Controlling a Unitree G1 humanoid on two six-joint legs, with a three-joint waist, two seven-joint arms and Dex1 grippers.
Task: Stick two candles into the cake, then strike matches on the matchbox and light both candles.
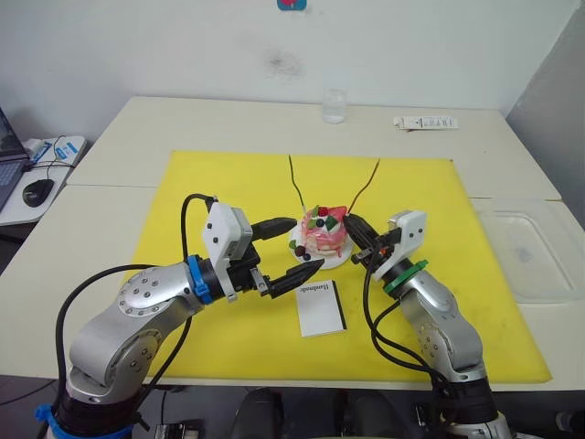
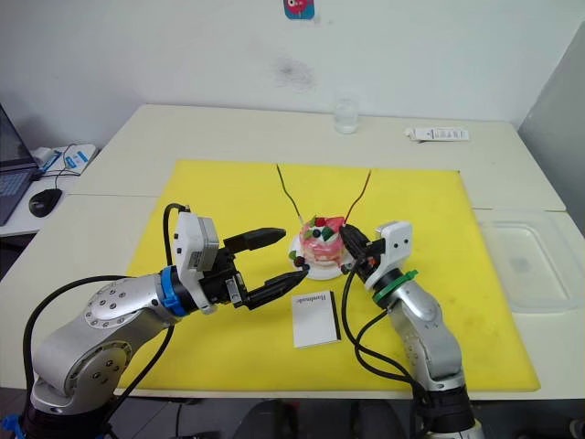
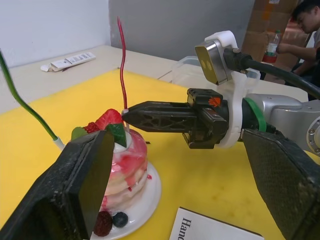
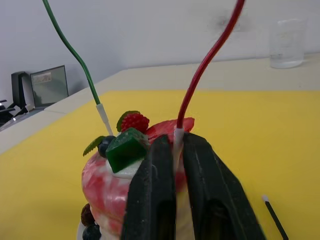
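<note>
While the green candle point(image 4: 75, 56) is already standing in the cake point(image 1: 322, 236), the right gripper point(image 4: 174, 150) is pinching the red candle point(image 4: 207, 60) at its white base, seating it; the left gripper point(image 1: 285, 247) is hovering wide open. Next: release, fetch a match.

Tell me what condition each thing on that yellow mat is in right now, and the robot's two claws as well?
Green candle: standing in the cake, unlit.
Red candle: upright at the cake top, unlit, white end pinched.
Cake: on its plate, intact.
Matchbox: flat on the mat, untouched.
Left gripper: jaws open, beside the cake.
Right gripper: jaws shut on the red candle.
</note>
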